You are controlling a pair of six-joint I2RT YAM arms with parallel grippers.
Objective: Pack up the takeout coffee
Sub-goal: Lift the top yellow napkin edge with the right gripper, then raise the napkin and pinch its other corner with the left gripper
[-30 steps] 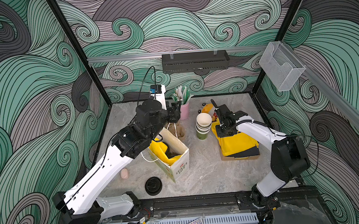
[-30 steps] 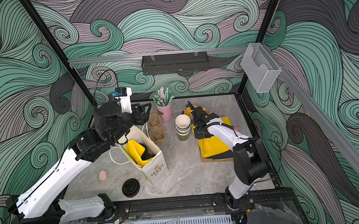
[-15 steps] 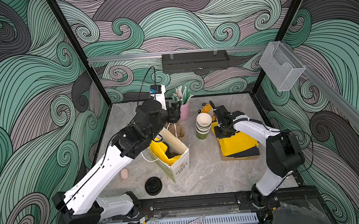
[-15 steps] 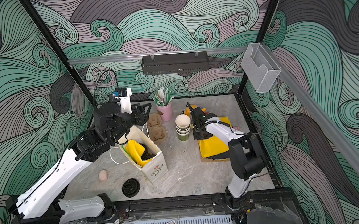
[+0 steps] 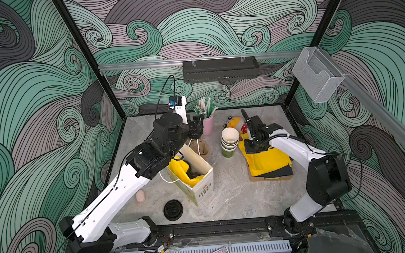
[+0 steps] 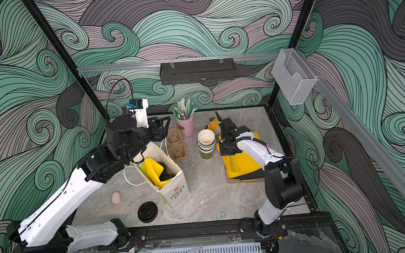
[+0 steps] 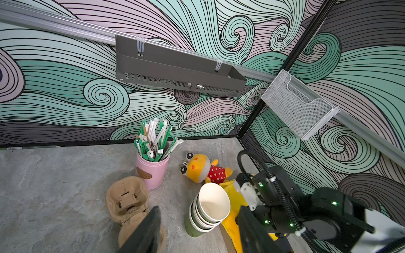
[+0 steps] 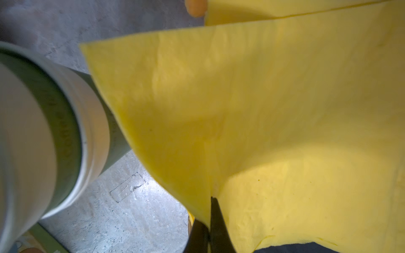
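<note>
- Left tool (image 6: 164, 127): the fingers stand apart with nothing between them. It hangs above the counter (image 6: 201, 181) toward the back wall, just beside the pink cup of straws (image 6: 186, 127) and near the cardboard cup carrier (image 6: 177, 144).
- Right tool (image 8: 210, 208): the fingers are together and pinch a fold of the yellow sheet (image 8: 263, 109). This sheet is the top layer of a pile of yellow and black sheets (image 5: 266, 161) on the right of the counter.
- Takeout coffee (image 6: 162, 169): only a dark round top, apparently a black lid, shows down inside the open paper bag (image 6: 174, 191), against the bag's yellow lining. The cup under it is hidden, and its colour cannot be told.
- Relation to the tools: the bag's mouth lies below the left tool and nearer the arm bases, not touching it. The right tool is well apart from the bag.
- Stack of lidless cups (image 5: 229, 141): it stands upright between the bag and the right tool. In the right wrist view it is just beside the lifted yellow sheet.
- Loose black lid (image 5: 173, 209): it lies flat on the counter in front of the bag, apart from both tools.
</note>
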